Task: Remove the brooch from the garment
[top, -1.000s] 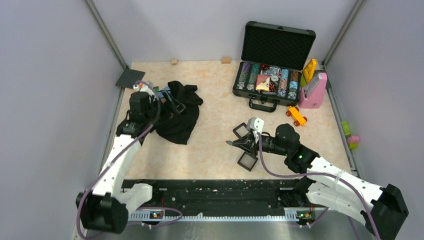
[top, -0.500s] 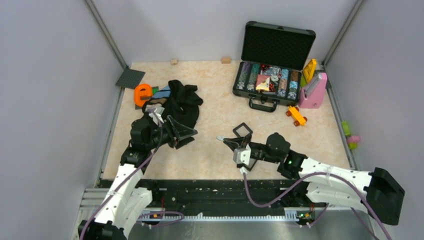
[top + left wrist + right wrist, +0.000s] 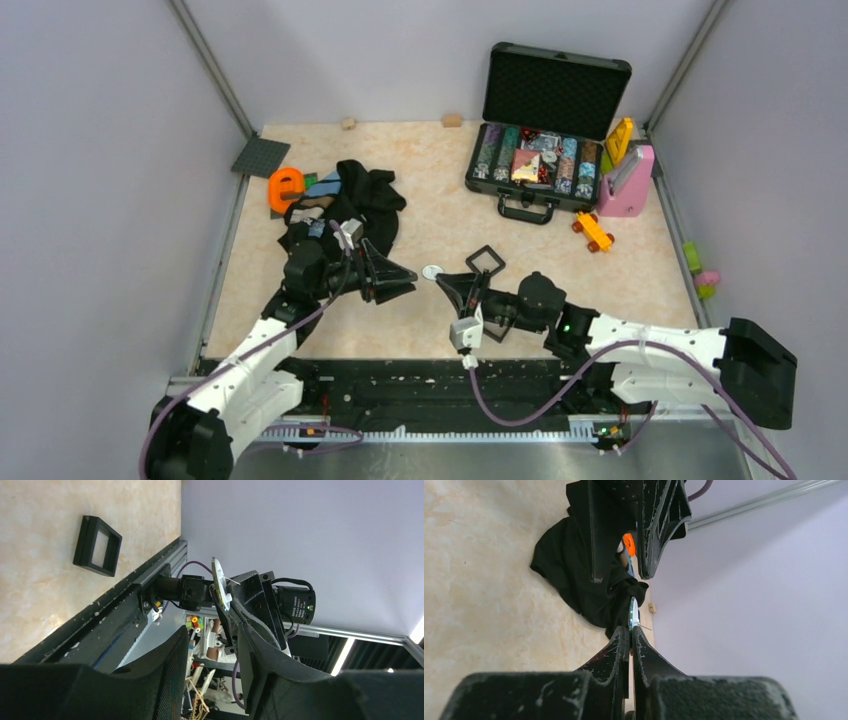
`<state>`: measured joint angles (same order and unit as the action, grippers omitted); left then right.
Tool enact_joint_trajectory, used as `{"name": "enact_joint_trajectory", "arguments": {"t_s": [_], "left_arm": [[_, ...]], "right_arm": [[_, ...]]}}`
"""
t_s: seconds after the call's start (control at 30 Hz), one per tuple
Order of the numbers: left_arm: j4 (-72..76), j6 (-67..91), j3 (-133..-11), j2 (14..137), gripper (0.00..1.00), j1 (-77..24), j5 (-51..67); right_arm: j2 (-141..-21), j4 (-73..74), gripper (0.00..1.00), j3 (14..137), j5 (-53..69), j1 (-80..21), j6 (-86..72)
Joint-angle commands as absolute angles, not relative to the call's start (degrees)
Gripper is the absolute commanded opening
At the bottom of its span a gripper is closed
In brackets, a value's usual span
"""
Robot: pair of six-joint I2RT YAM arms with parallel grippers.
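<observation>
The garment (image 3: 352,207) is a crumpled black cloth at the back left of the table, and it also shows in the right wrist view (image 3: 569,575). My right gripper (image 3: 441,283) is shut on the brooch (image 3: 432,271), a small pale round disc held off the garment near the table's middle. It shows edge-on between the fingertips in the right wrist view (image 3: 633,614) and also in the left wrist view (image 3: 219,586). My left gripper (image 3: 404,276) is open and empty, pointing at the right gripper from a short gap; its jaws (image 3: 212,630) are partly open and closing.
A square black frame (image 3: 485,261) lies just behind the right gripper. An open case of poker chips (image 3: 545,165) stands at the back right, with a pink object (image 3: 628,185) and an orange toy car (image 3: 593,231) beside it. An orange piece (image 3: 285,188) and a grey plate (image 3: 260,157) lie by the garment.
The left gripper has come off the garment and moved right and toward the near edge. The right gripper has swung left, now holding the disc up facing the left gripper.
</observation>
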<state>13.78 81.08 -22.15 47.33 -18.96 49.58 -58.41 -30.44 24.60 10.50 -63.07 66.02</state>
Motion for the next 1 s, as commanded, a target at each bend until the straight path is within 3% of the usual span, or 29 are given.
{"name": "enact_joint_trajectory", "arguments": {"t_s": [0.0, 0.43, 0.77, 0.9, 0.93, 0.97], "left_arm": [[23.9, 84.7, -22.0, 49.3, 0.45, -21.1, 48.3], [24.7, 85.1, -21.1, 50.4, 0.4, -21.9, 46.5], [25.6, 85.3, -21.1, 51.3, 0.18, -21.9, 47.1], [25.8, 84.9, -21.5, 52.3, 0.01, -22.0, 47.9], [25.8, 84.5, -21.7, 52.5, 0.0, -21.9, 48.1], [25.8, 83.9, -22.1, 52.7, 0.0, -21.9, 48.3]], "right_arm": [[-59.0, -31.5, 0.0, 28.2, 10.0, -64.4, 68.6], [-58.5, -30.0, 0.0, 28.5, 10.0, -66.2, 69.3], [-59.2, -29.8, 0.0, 28.7, 9.8, -66.7, 69.3], [-59.8, -29.7, 0.0, 28.9, 9.8, -66.7, 69.2], [-59.8, -29.9, 0.03, 28.7, 9.8, -66.8, 68.9], [-59.7, -30.4, 0.14, 28.4, 9.9, -66.8, 68.2]]}}
